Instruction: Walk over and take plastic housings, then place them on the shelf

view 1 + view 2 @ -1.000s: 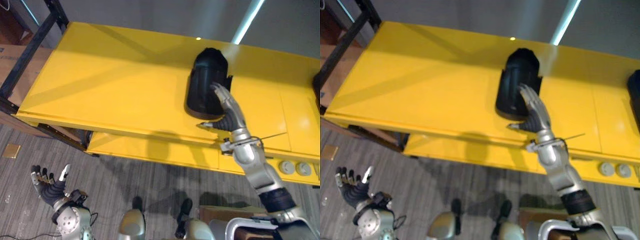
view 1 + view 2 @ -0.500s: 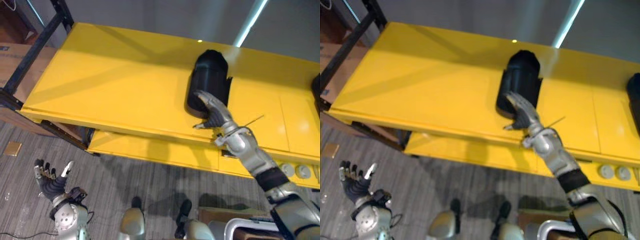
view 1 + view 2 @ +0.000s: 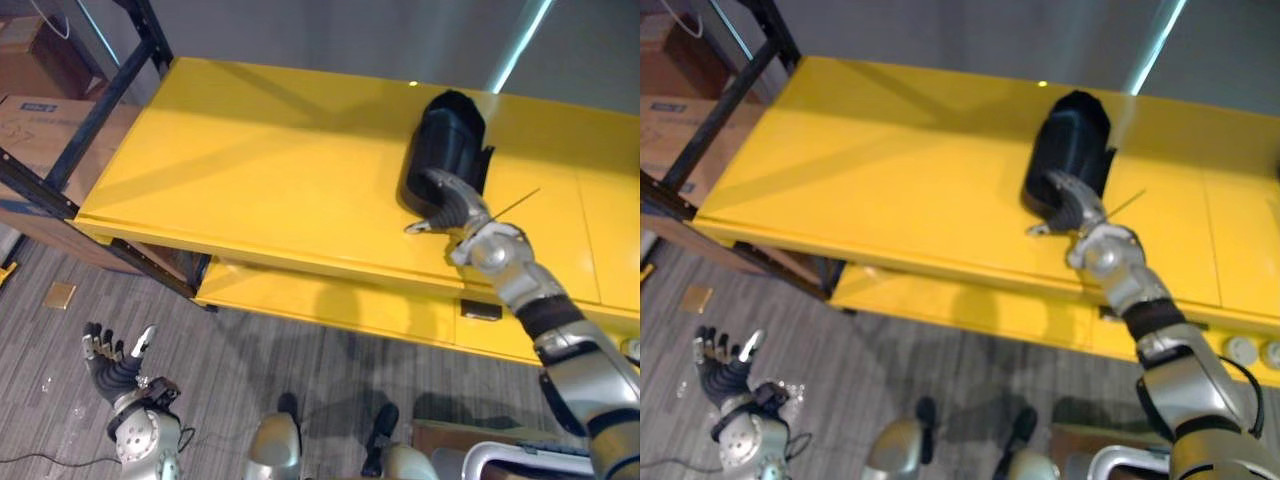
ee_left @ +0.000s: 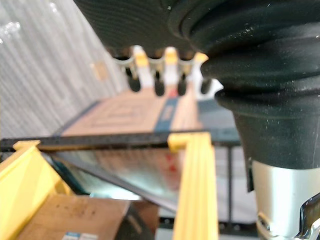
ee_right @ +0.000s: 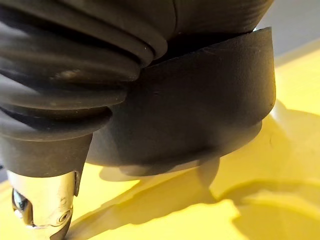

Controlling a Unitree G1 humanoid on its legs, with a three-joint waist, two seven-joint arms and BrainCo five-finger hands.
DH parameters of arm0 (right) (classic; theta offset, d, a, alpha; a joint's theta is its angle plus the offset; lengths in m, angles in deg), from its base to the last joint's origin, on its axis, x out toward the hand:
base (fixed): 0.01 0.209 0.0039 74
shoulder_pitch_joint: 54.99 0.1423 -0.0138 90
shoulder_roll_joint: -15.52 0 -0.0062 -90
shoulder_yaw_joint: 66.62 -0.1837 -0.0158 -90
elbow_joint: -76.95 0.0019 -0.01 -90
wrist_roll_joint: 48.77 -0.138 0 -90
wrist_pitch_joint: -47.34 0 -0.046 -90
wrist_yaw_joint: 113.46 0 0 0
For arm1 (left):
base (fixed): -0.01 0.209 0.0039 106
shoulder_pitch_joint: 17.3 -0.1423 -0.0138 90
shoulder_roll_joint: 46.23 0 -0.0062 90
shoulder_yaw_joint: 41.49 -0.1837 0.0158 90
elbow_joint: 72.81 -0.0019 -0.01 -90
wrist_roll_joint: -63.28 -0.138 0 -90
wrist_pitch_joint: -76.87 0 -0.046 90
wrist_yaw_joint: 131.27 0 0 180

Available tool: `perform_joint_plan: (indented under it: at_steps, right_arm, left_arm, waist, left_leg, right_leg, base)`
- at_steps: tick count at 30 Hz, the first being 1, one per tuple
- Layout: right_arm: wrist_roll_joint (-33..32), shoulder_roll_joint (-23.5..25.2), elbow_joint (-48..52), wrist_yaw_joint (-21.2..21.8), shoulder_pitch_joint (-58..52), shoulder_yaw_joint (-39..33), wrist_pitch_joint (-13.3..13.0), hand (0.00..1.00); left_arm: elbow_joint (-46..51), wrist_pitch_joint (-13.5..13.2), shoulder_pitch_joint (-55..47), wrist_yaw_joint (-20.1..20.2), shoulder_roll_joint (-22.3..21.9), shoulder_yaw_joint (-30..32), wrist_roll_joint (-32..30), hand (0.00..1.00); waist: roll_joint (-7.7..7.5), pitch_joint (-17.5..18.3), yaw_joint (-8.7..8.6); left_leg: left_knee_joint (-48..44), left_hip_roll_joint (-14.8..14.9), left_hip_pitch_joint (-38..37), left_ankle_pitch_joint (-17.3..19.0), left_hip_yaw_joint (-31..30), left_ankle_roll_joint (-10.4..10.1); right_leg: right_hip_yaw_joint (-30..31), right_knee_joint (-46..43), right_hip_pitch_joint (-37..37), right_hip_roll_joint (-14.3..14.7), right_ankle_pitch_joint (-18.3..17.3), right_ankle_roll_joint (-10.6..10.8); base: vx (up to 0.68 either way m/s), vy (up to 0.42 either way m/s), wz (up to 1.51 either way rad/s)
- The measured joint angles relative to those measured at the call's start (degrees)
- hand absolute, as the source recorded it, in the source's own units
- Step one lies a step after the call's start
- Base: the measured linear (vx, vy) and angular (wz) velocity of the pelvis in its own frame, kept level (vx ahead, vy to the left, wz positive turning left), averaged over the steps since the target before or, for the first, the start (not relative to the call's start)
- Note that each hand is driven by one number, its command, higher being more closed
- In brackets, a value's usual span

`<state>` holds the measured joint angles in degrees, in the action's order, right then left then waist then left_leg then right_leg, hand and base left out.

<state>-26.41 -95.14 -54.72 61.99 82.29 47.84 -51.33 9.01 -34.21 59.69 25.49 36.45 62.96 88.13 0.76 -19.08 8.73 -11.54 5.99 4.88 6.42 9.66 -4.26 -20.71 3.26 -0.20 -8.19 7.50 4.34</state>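
right hand (image 3: 447,203) rests loose, straight fingers on the black housing (image 3: 450,140) on the yellow shelf (image 3: 250,170); left hand (image 3: 115,365) hangs low, spread wide.

Grey wall (image 3: 300,30), grey striped floor (image 3: 330,380), black rack frame (image 3: 100,108)

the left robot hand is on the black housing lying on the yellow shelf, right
Not quite: it is the right robot hand that is on the black housing lying on the yellow shelf, as the left eye view shows. The left robot hand hangs low over the floor, open.
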Motion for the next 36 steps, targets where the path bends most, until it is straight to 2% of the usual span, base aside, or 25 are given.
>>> perform_joint_plan:
  at_steps: [3,9,14,25,36]
  right_arm:
    - [0.5,-1.5,-0.3,0.9,0.4,0.0,-0.8,0.00]
    - [1.5,-5.2,-0.8,1.5,0.5,0.1,-4.9,0.00]
    - [1.8,-7.4,-1.8,1.4,1.2,1.1,-6.3,0.00]
    - [2.8,-12.3,-1.8,1.5,2.9,0.9,-5.8,0.00]
    - [2.6,-12.5,-3.2,4.0,2.9,-0.8,-4.0,0.00]
  left_arm:
    - [0.0,0.1,0.0,0.0,0.0,0.0,0.1,0.00]
    - [0.2,0.1,0.0,0.0,-0.1,0.0,0.1,0.00]
    - [0.2,0.2,0.0,0.0,-0.1,0.0,0.1,0.00]
    - [0.4,0.3,-0.1,-0.1,-0.1,0.0,1.8,0.00]
    - [0.4,0.3,-0.1,-0.2,-0.2,-0.1,1.8,0.00]
  waist:
    - [0.06,0.0,-0.01]
    - [0.24,-0.1,-0.03]
    - [0.31,-0.2,-0.05]
    - [0.57,-2.0,-0.30]
    - [0.48,-2.4,-0.46]
  left_leg:
    - [1.8,-0.5,-0.9,-0.9,0.2,0.1]
    - [2.0,-0.7,-0.9,-0.9,0.4,0.1]
    - [2.1,-0.7,-1.0,-0.9,0.6,0.1]
    - [3.5,-0.7,-2.0,-1.6,1.8,0.2]
    - [3.8,-0.8,-2.5,-1.6,1.9,0.2]
  right_leg:
    - [0.0,-0.1,0.1,-0.4,0.0,0.0]
    - [0.1,-0.2,0.3,-0.7,0.0,0.0]
    - [0.2,-0.4,0.6,-0.7,0.0,0.0]
    - [0.9,-1.0,1.1,-0.8,-0.1,-0.1]
    - [1.0,-1.9,1.2,-0.9,-0.6,0.0]
  base:
    - [0.00,0.000,0.00]
    - [0.00,0.017,0.00]
    - [0.00,0.003,-0.01]
    - [-0.01,0.010,-0.04]
    - [0.00,0.000,0.00]
